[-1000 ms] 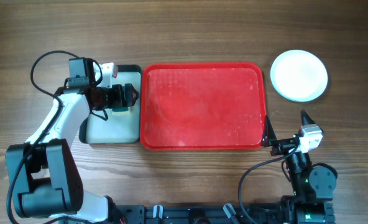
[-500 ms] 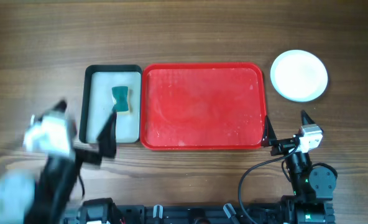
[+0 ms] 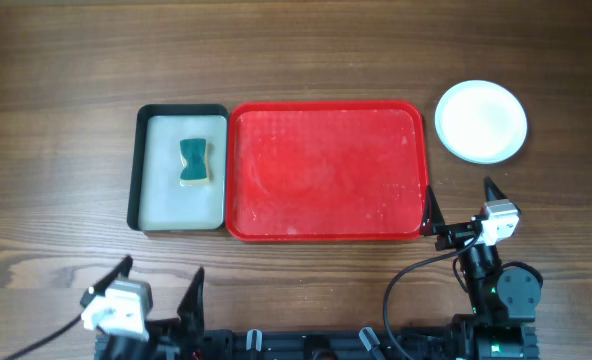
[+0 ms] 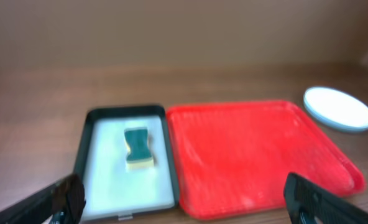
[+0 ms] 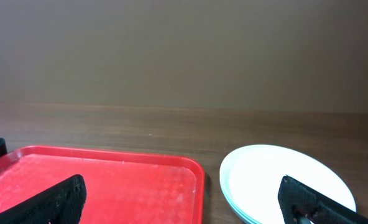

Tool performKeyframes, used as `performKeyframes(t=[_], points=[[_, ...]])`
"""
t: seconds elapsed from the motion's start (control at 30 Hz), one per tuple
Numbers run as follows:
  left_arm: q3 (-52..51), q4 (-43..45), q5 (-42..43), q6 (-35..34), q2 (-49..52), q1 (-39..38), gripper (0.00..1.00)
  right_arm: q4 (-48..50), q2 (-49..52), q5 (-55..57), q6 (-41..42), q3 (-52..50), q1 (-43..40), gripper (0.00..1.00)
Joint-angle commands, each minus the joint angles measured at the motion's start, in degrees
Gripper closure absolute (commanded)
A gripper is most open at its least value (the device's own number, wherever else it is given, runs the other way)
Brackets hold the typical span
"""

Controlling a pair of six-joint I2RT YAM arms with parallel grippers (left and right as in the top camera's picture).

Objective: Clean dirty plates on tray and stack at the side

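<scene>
The red tray [image 3: 324, 170] lies mid-table with no plates on it; it also shows in the left wrist view [image 4: 252, 155] and the right wrist view [image 5: 109, 183]. The plates [image 3: 481, 121] sit stacked to the right of the tray, white one on top, pale mint-blue rims beneath showing in the right wrist view [image 5: 286, 180]. My left gripper [image 3: 156, 290] is open and empty at the table's front left edge. My right gripper [image 3: 461, 205] is open and empty at the front right, just off the tray's near right corner.
A small black-rimmed tray [image 3: 181, 200] with pale inside lies against the red tray's left side. A teal and yellow sponge [image 3: 193, 162] lies in it, also seen in the left wrist view [image 4: 137, 148]. Cables run by the arm bases at the front edge.
My left arm let go of the sponge in the black-rimmed tray and pulled back to the front left edge. The right arm has not moved.
</scene>
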Motion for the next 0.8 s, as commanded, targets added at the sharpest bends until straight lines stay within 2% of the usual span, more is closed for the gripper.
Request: performKeyframes(t=[0.0, 0.07, 0.17, 0.27, 0.33, 0.43, 0.5, 0.67, 0.77], points=[[-8.3, 12.1, -0.3, 0.2, -0.2, 0.3, 0.0, 0.3, -0.3, 0.8, 0.6, -0.1, 0.1, 0.0], [-14.7, 24.2, 0.1, 0.2, -0.2, 0.3, 0.0, 0.3, -0.3, 0.8, 0.6, -0.1, 0.1, 0.0], [-28.6, 50.8, 0.3, -1.1, -0.2, 0.3, 0.0, 0.3, -0.3, 0.8, 0.6, -0.1, 0.1, 0.0], [-40.0, 73.7, 0.0, -3.2, -0.2, 0.3, 0.0, 0.3, -0.3, 0.8, 0.6, -0.1, 0.1, 0.0], [-44.3, 80.8, -0.4, -3.5, -0.2, 0.3, 0.0, 0.3, -0.3, 0.8, 0.6, -0.1, 0.1, 0.0], [-45.8, 78.4, -6.9, -7.5, -0.2, 0.3, 0.0, 0.3, -0.3, 0.8, 0.6, -0.1, 0.1, 0.0], [-45.8, 75.2, -9.5, -7.5, -0.2, 0.3, 0.0, 0.3, -0.3, 0.8, 0.6, -0.1, 0.1, 0.0], [-45.8, 56.7, -15.1, -7.5, -0.2, 0.3, 0.0, 0.3, -0.3, 0.8, 0.6, -0.1, 0.1, 0.0], [-45.8, 56.9, -15.3, -7.1, -0.2, 0.3, 0.0, 0.3, -0.3, 0.8, 0.6, -0.1, 0.1, 0.0]])
